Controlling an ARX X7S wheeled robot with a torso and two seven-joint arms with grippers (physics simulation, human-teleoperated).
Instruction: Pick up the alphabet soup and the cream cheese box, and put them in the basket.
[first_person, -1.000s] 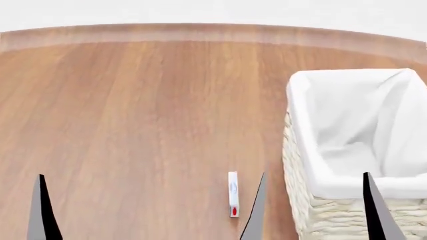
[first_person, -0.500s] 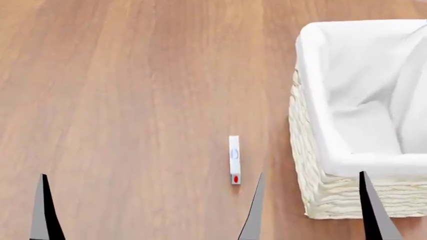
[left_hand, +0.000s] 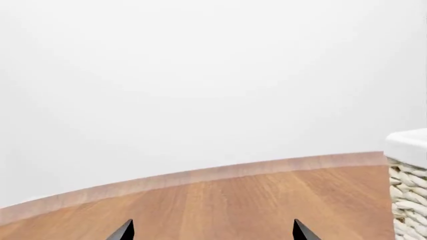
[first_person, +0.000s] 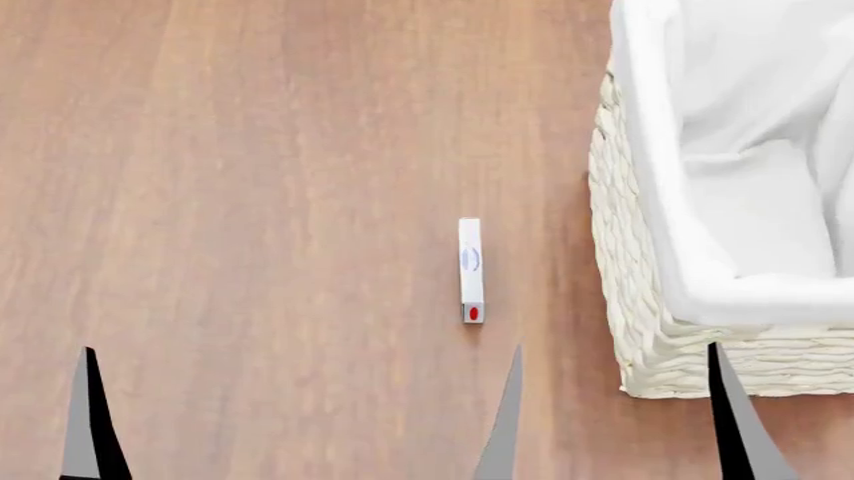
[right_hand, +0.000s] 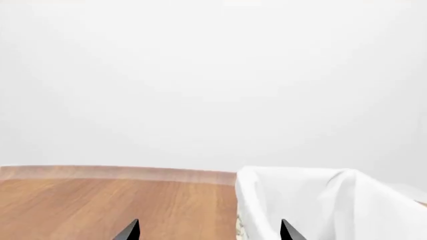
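Note:
The cream cheese box (first_person: 470, 270), a thin white carton with a red spot at its near end, lies on the wooden table left of the basket (first_person: 641, 300). The basket is woven wicker with a white cloth liner and also shows in the wrist views (left_hand: 407, 200) (right_hand: 300, 200). My right gripper (first_person: 614, 348) is open, its fingertips nearer than the box and straddling the basket's near left corner. My left gripper (left_hand: 211, 230) is open over bare wood; the head view shows only one of its fingers (first_person: 88, 420). The alphabet soup is out of view.
The wooden table (first_person: 267, 200) spreads wide to the left of the box. Its far edge (left_hand: 200, 175) meets a plain white background in both wrist views.
The head view has swung downward: the box and basket have slid up the picture and the table's far edge has left it. The fingertips hold the same places in the picture.

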